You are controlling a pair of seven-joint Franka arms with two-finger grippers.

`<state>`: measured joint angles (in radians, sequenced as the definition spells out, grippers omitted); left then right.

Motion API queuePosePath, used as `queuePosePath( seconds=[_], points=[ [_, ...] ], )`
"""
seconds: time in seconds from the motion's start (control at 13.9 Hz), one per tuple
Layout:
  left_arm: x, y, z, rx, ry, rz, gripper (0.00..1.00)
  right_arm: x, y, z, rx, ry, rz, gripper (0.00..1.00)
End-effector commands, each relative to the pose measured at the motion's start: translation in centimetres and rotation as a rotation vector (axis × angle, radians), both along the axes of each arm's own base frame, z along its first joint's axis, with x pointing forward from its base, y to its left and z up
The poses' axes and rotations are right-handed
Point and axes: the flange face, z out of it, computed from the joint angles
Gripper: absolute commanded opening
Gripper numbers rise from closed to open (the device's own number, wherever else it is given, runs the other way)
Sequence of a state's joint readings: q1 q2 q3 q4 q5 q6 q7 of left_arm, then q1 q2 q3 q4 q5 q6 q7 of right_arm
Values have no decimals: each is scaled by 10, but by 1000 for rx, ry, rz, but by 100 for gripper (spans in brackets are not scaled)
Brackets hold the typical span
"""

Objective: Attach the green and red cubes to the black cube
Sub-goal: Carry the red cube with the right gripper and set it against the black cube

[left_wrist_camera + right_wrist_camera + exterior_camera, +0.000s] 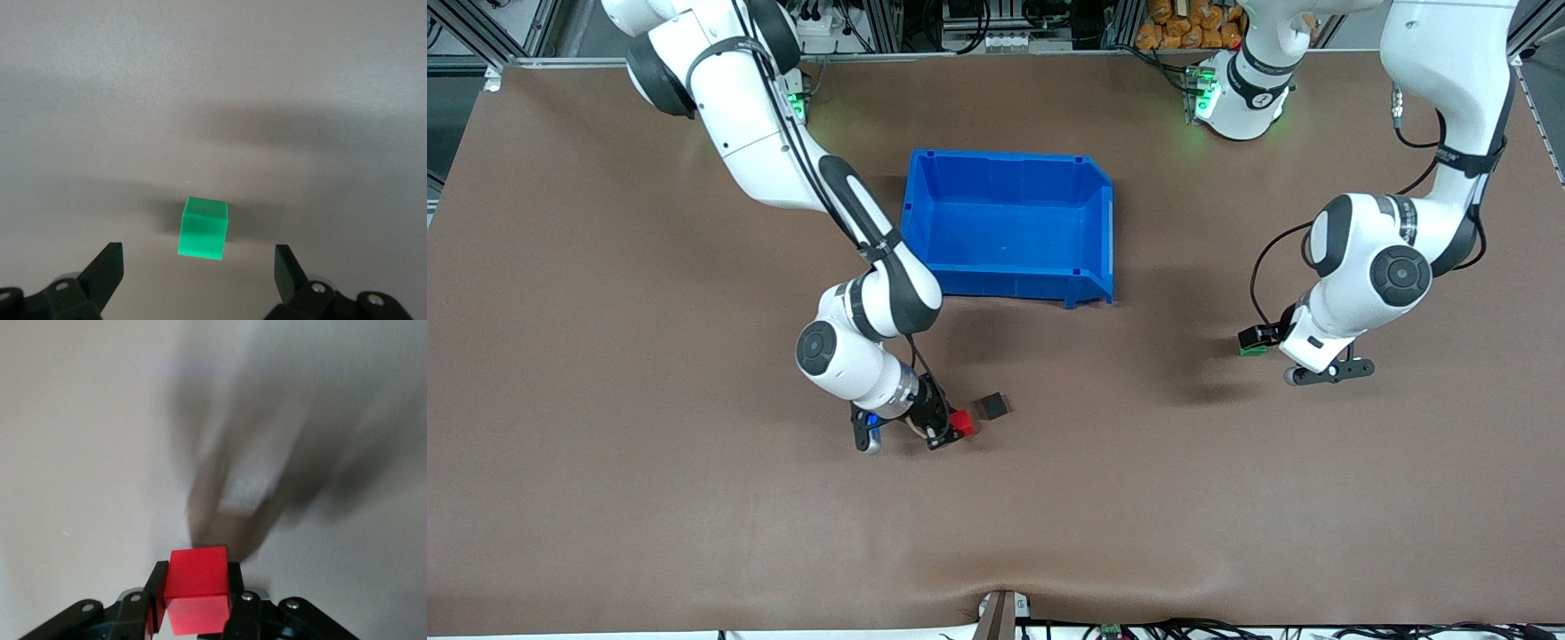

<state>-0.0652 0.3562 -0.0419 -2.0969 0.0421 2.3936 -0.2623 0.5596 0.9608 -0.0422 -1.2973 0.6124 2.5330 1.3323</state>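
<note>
Right gripper clamped on the red cube beside the black cube; left gripper spread wide over the green cube.

Nearest the front camera: right gripper, low over the brown table mat, its two black fingers pressed together on the small bright red solid cube. In the right wrist view the red cube sits square between the pads, one flat face up; a cube, so no long axis. Just beside it, slightly farther back, small matte black cube on the mat, turned a little askew to the table edge, not touching the red one. Farther, toward the left arm's end: small bright green solid cube flat on the mat, one edge turned slightly toward the left wrist camera. Left gripper hangs over it, fingertips apart, touching nothing. Farthest: open blue plastic bin at mid-table.
</note>
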Motion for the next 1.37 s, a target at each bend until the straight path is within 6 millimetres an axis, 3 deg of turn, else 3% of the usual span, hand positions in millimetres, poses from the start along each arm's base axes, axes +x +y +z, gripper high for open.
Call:
queuePosePath(
  seconds=[0.0, 0.22, 0.5, 0.65, 0.72, 0.79, 0.86, 0.94, 1.01, 1.15, 1.3],
  points=[
    [0, 15, -12, 9, -16, 18, 100, -6, 25, -14, 13, 31, -41, 0],
    [-1, 14, -26, 9, -6, 15, 100, -19, 38, -20, 5, 90, -53, 0],
    [-1, 11, -42, 6, -5, 8, 100, -17, 34, -19, 18, 179, -175, 0],
    [-2, 6, -48, 6, -1, 1, 93, -23, 42, -20, 17, 201, -206, 0],
    [-2, 6, -52, 5, -2, 0, 90, -23, 42, -20, 20, 207, -221, 6],
    [-1, 6, -53, 4, -5, 0, 85, -24, 44, -20, 22, 211, -233, 25],
    [-2, 5, -56, 3, -5, -1, 82, -30, 51, -20, 17, 209, -222, 49],
    [-1, 5, -57, 3, -5, -1, 78, -33, 56, -19, -1, 193, -199, 95],
    [-1, 5, -57, 3, -5, -1, 73, -27, 50, -14, -23, 175, -186, 100],
    [-1, 5, -58, 3, -4, -1, 61, -17, 36, 6, -94, 140, -141, 100],
    [-1, 4, -60, 3, -1, -1, 38, 11, -3, 48, -172, 54, -101, 100]
  ],
)
